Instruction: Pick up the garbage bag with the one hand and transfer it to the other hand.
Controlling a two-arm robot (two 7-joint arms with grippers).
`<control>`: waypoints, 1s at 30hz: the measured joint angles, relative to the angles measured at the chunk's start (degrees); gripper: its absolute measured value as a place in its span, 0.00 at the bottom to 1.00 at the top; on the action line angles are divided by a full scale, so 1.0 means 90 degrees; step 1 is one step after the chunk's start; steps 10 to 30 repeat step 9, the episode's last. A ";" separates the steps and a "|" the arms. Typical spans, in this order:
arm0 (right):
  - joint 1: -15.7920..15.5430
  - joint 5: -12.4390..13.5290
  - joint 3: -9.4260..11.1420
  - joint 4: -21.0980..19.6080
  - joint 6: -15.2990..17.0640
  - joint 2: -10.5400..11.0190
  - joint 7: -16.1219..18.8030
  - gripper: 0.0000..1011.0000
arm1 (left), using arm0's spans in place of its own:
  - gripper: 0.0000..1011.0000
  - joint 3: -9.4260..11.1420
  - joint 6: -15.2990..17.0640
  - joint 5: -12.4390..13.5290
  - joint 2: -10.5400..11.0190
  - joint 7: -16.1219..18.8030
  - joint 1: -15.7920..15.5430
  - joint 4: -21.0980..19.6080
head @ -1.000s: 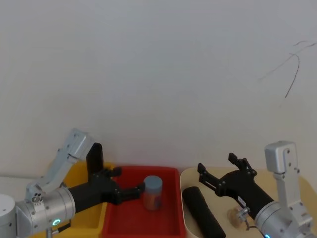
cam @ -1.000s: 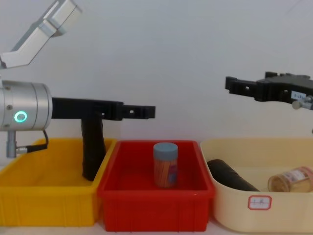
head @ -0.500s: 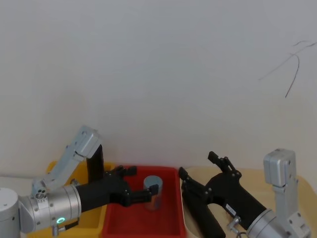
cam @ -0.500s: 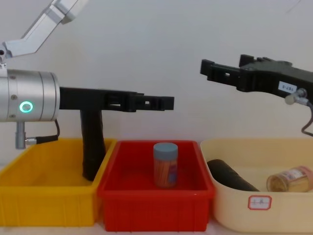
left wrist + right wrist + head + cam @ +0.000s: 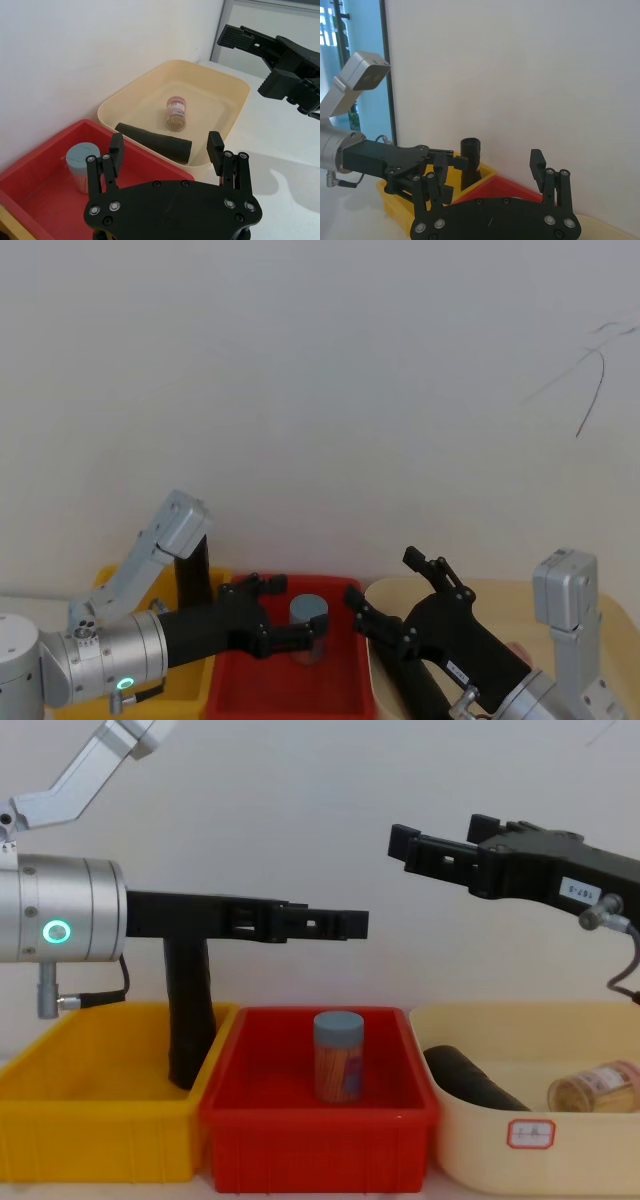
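Two look-alike black garbage bag rolls show. One roll (image 5: 188, 1010) stands upright in the yellow bin (image 5: 90, 1140), also seen as an upright roll (image 5: 471, 162) from the right wrist. The other roll (image 5: 470, 1082) lies in the cream bin (image 5: 600, 1150), a lying roll (image 5: 155, 142) in the left wrist view. My left gripper (image 5: 355, 925), stickerless, hangs open and empty above the red bin (image 5: 320, 1145). My right gripper (image 5: 420, 845), with a white sticker, hangs open higher up, near the seam between the cream and red bins. The two grippers point toward each other, apart.
A blue-lidded jar (image 5: 338, 1055) stands in the red bin, under the left gripper. A second jar (image 5: 590, 1085) lies in the cream bin beside the roll. A white wall stands close behind the three bins.
My left gripper has reached farther right, past the upright roll and over the red bin. My right gripper has come left and risen slightly. Both stay open; the rolls have not moved.
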 joint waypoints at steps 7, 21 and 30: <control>-0.0020 0.0031 -0.0018 -0.0023 -0.0050 0.0010 0.0058 0.99 | 0.99 0.0012 -0.0011 -0.0008 0.0004 -0.0038 -0.0010 -0.0001; -0.0024 0.0037 -0.0022 -0.0028 -0.0059 0.0012 0.0069 0.99 | 0.99 0.0015 -0.0013 -0.0010 0.0005 -0.0048 -0.0014 -0.0001; -0.0024 0.0037 -0.0022 -0.0028 -0.0059 0.0012 0.0069 0.99 | 0.99 0.0015 -0.0013 -0.0010 0.0005 -0.0048 -0.0014 -0.0001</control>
